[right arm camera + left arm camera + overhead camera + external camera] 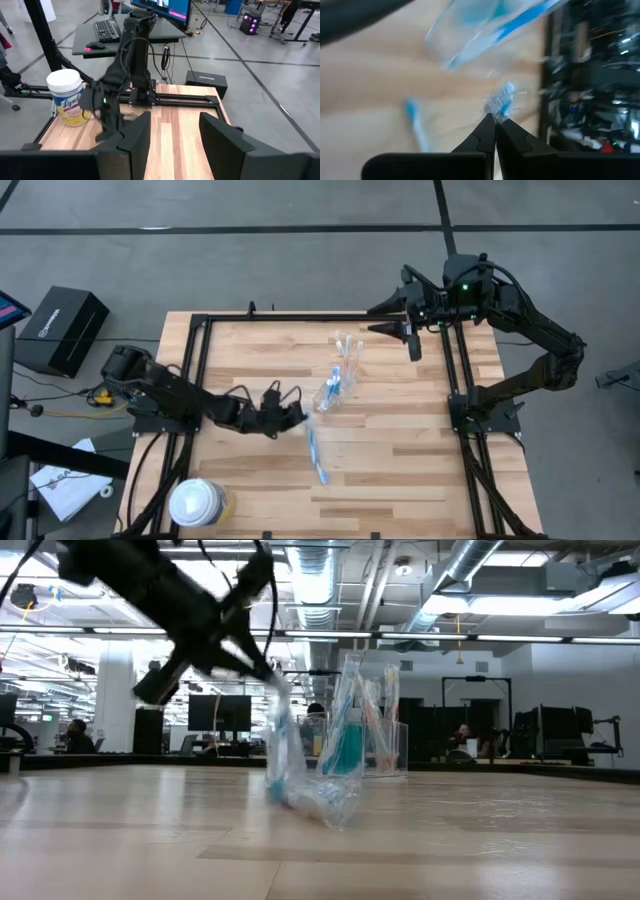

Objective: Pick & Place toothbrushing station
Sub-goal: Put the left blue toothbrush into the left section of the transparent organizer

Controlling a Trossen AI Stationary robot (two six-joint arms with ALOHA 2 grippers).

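A clear cup (pixel 348 352) stands upright with several toothbrushes in it; it also shows in the low view (pixel 362 730). A second clear cup (pixel 330 392) stands upright with a blue toothbrush inside, and shows in the low view (pixel 325 802) and the left wrist view (pixel 470 30). Another blue-and-white toothbrush (pixel 315 452) shows just on the near side of my left gripper (pixel 298 417), and in the left wrist view (pixel 416 125). My left gripper (pixel 495 122) is shut on a slim clear-and-blue toothbrush (pixel 502 102). My right gripper (pixel 410 335) is open and empty at the far right. My left gripper pinches one end (pixel 496 111) of the slim clear-and-blue toothbrush between its two fingertips; the picture is blurred. The fingers slant down from the table's left. In the low view the piece (pixel 278 755) hangs below the fingers, its lower end close to the table.
A large round white-topped yellowish container (pixel 197 503) stands at the near left corner and shows in the right wrist view (pixel 67 97). Black frame rails (pixel 190 380) run along the table's left, far and right sides. Bare wood lies at the near right.
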